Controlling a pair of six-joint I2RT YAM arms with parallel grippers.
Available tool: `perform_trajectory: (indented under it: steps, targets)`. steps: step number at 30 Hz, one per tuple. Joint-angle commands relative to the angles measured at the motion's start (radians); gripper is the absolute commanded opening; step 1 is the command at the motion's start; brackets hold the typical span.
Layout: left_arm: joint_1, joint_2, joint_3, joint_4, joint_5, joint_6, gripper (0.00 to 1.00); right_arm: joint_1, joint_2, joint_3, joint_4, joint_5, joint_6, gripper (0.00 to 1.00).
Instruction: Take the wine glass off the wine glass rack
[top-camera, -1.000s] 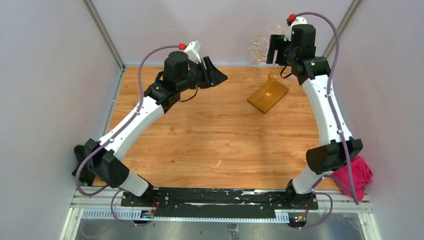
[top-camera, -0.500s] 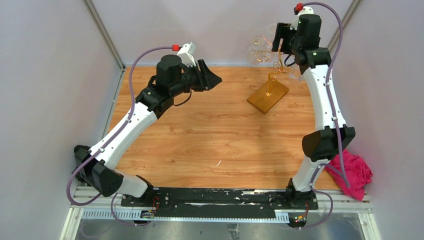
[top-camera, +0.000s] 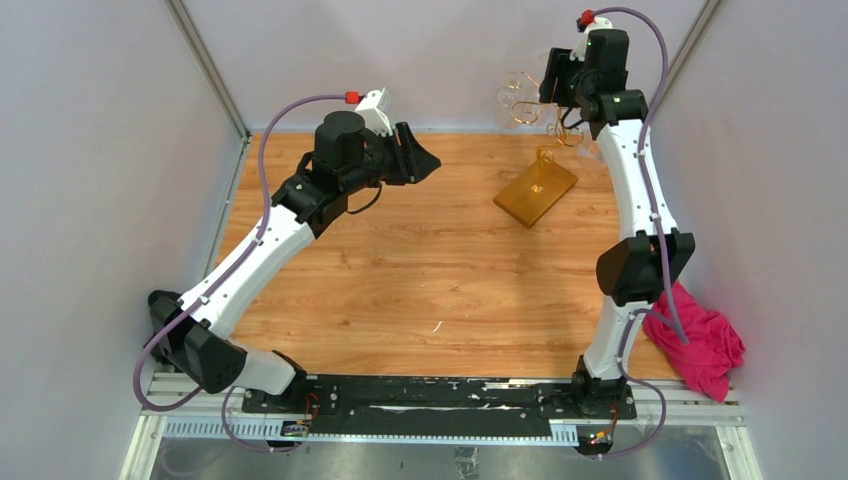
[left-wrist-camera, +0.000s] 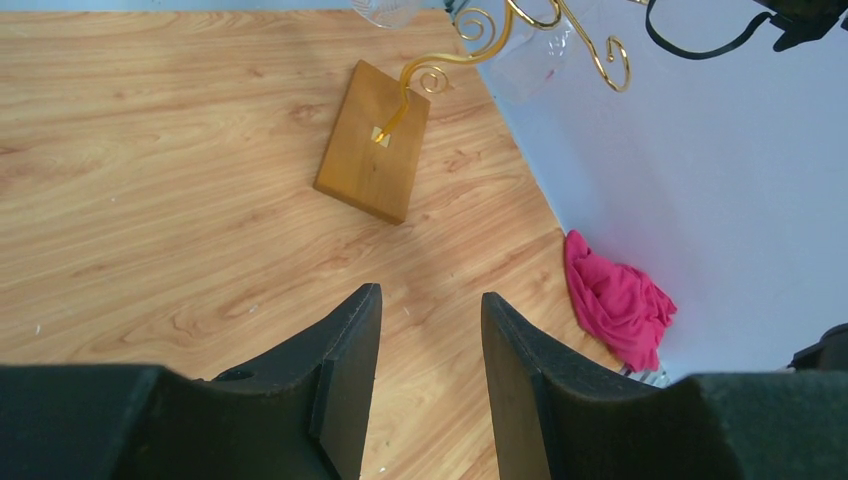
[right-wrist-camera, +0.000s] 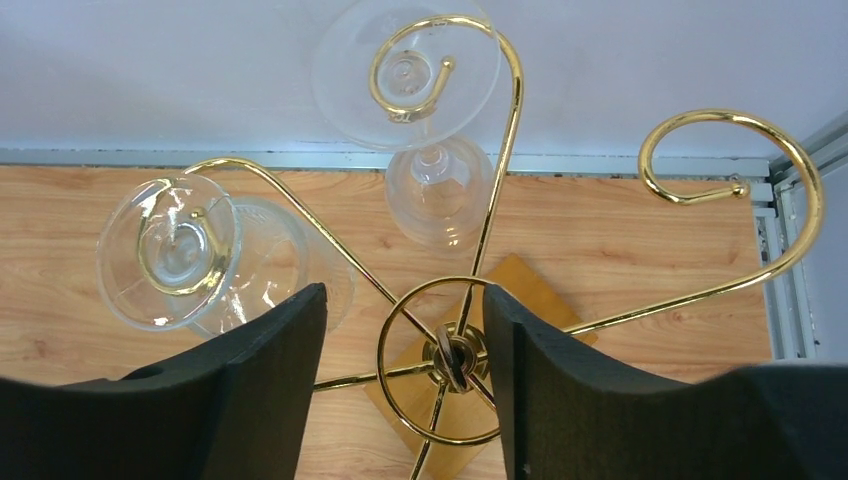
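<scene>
Wine glass: at least three of them, hung bowl-down by the foot from the curled arms of the rack.

Top view. The rack stands at the far right of the table. The right claw is high over the rack's top, just beside the glasses. The left claw is well apart from them, toward the middle. A pink cloth lies at the near right edge and blocks nothing.

Left wrist view. The claw is open and empty, its fingers aimed toward the amber base.

Right wrist view. The jaws stand apart and hold nothing. The centre ring lies below the gap. The left-hand glass is near one finger, the far glass lies beyond, and a spare hook is at right.

Hazards, as judged:
- Closing here would catch wire, not glass.
- A sideways knock could swing a glass off its curl.
- Pulling straight up could drag the rack over, since the foot must slide out along the hook.
- The curled arms crowd every approach.
</scene>
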Motion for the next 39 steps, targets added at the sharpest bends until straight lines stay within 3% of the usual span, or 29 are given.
perform_trajectory:
  steps: [1, 15, 22, 25, 39]
  targets:
    - [-0.006, -0.005, -0.014, -0.008, -0.015, 0.027, 0.46, -0.023, 0.003, 0.031, 0.008, -0.001, 0.005, 0.59]
    - [-0.006, -0.001, -0.04, 0.021, -0.009, 0.011, 0.46, -0.027, -0.053, -0.053, 0.016, 0.042, -0.017, 0.33]
    - [-0.007, -0.002, -0.055, 0.031, -0.011, 0.003, 0.46, -0.028, -0.073, -0.071, 0.017, 0.048, -0.012, 0.16]
    - [-0.006, -0.004, -0.058, 0.038, -0.009, 0.001, 0.46, -0.027, -0.076, -0.075, 0.017, 0.053, -0.009, 0.01]
    - [-0.006, -0.008, -0.068, 0.041, -0.019, -0.004, 0.45, -0.027, -0.086, -0.056, 0.01, 0.005, 0.018, 0.0]
